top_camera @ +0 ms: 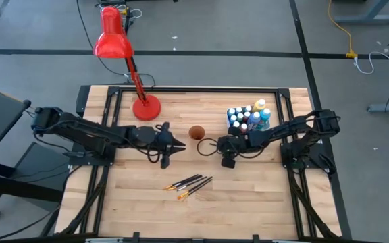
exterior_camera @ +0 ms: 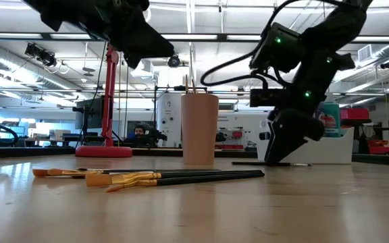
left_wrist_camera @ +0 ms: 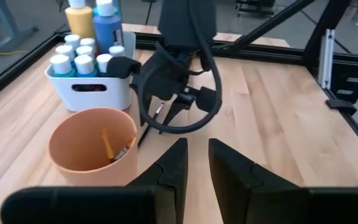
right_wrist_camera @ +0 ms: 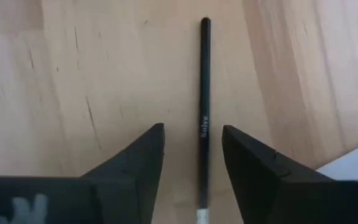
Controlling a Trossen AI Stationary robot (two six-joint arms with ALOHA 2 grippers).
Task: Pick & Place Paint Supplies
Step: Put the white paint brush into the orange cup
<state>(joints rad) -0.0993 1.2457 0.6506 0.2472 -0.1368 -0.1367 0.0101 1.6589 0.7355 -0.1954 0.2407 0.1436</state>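
**Item: paintbrush, single** (right_wrist_camera: 204, 93), dark handle, lying flat on desk (top_camera: 248, 196) right under right claw (top_camera: 227, 162), just beside white tub (top_camera: 245, 128). Not held; right claw's jaws apart, handle lies in the gap betw. them.
- Handling (est.): v. light, thin, stiff. Round handle, likely rolls or skids on the wood. Bristle end prob. delicate, avoid pinching.
- Grip pt (est.): mid-handle, jaws across the shaft, low to desk.

**Item: paintbrushes, loose group** (top_camera: 189, 186), orange-yellow ends, fanned near front-centre of desk, well apart from both claws. Same handling; take one at a time since handles overlap.

**Item: paint bottles** (top_camera: 248, 116), upright, packed in white tub at right rear. Est. light-to-moderate, rigid, smooth caps maybe slippery; grip body below cap.

**Item: orange cup** (left_wrist_camera: 92, 146), centre of desk; at least one brush stands inside.

**Left claw** (left_wrist_camera: 194, 168): just beside the cup, raised, jaws slightly apart, nothing betw. them.
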